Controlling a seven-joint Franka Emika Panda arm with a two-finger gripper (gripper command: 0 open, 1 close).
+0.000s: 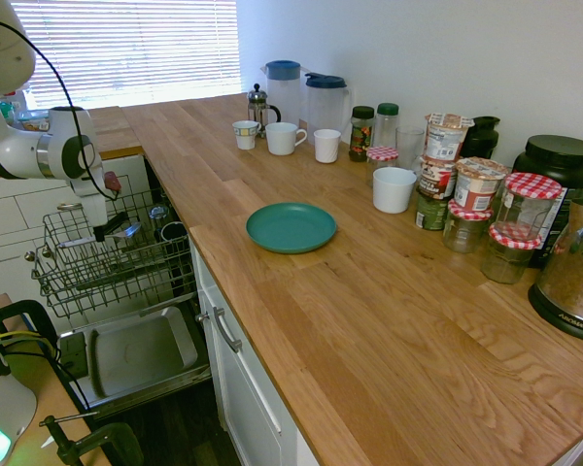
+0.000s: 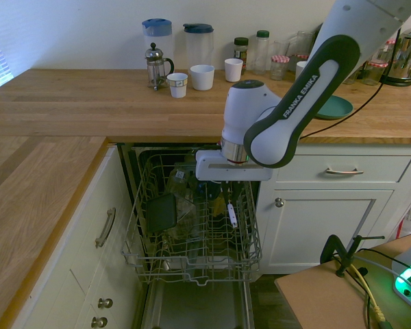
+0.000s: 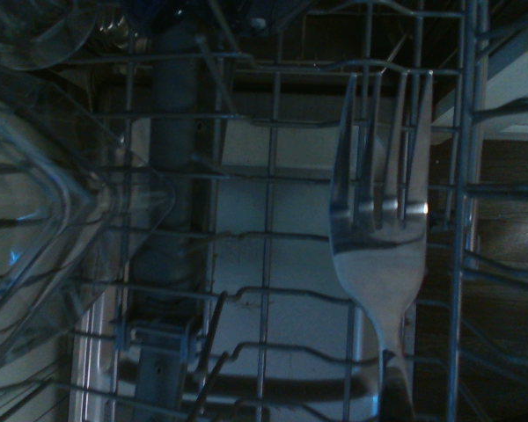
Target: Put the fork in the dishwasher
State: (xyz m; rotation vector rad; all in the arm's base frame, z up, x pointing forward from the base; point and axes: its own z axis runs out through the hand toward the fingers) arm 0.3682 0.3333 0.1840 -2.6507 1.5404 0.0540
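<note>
One fork [image 3: 378, 255] is held roughly level by the tool [image 2: 227, 186], pinched by its handle just above the dishwasher [image 2: 192, 240] rack, so I would lower it straight between the wires, clear of the glassware [image 3: 44, 220], before letting go.

The first exterior view looks down from high at one end of the long surface [image 1: 369, 320], with the rack [image 1: 107, 257] at picture left. The second exterior view faces the open dishwasher [image 2: 192, 233] from above its front, the surface running behind. Both share the rack, arm and teal plate [image 1: 291, 227]. The wrist view sits close inside the rack, fork [image 3: 378, 237] filling its right.
</note>
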